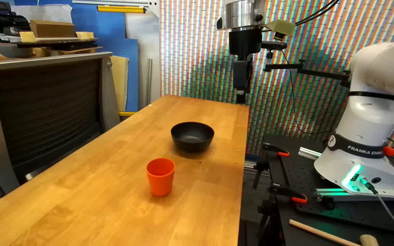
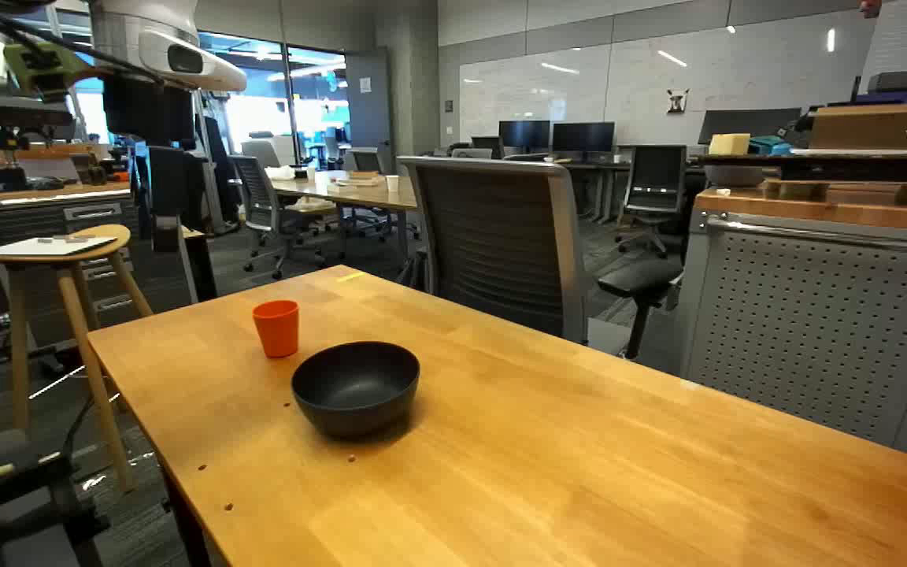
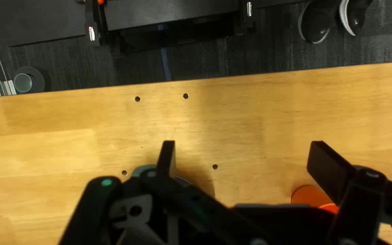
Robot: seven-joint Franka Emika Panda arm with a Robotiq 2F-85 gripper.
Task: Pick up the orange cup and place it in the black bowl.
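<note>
The tapered orange plastic cup stands upright, the round, smooth black bowl apart from it at one o'clock in an exterior view, both on the tan wooden worktop. My jaws are spread wide, empty; I should centre over the cup, then descend vertically astride it.

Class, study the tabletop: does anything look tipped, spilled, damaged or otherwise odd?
Nothing looks tipped or spilled: the cup and bowl stand upright, apart. Slightly odd are the small dark holes in the tabletop, two near its edge in the wrist view; they break its plain surface, but look round, perhaps drilled.
</note>
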